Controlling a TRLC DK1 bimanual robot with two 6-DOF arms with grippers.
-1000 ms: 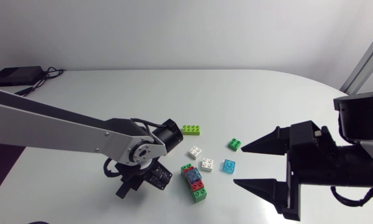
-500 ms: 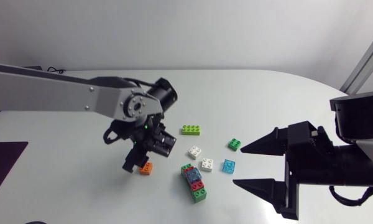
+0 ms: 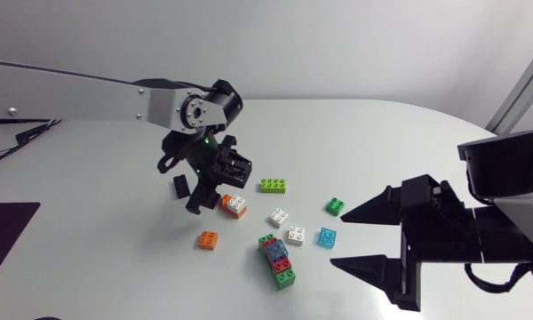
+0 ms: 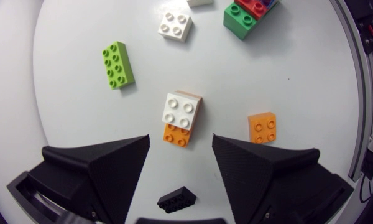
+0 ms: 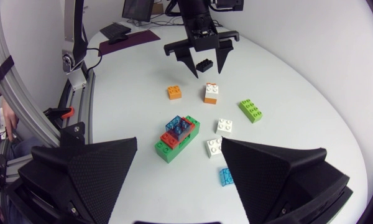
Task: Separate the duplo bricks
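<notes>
Left gripper [image 4: 180, 138] wide open, gripping nothing. White-on-orange pair [image 4: 181, 118] lies between its fingertips, untouched. Loose orange brick [image 4: 262, 127] on one side, lime brick [image 4: 118, 65] on the other. Green-red-blue stack [image 3: 277, 260] near the right gripper [image 3: 340, 238], which is open and empty.

- This looks to me like a robotics lab: my left arm [image 3: 89, 93] and right arm [image 3: 506, 213] share one plain white table [image 3: 382, 133].
- Toy bricks [image 3: 273, 186] lie mid-table; cables [image 3: 22, 135] trail at its far left edge.
</notes>
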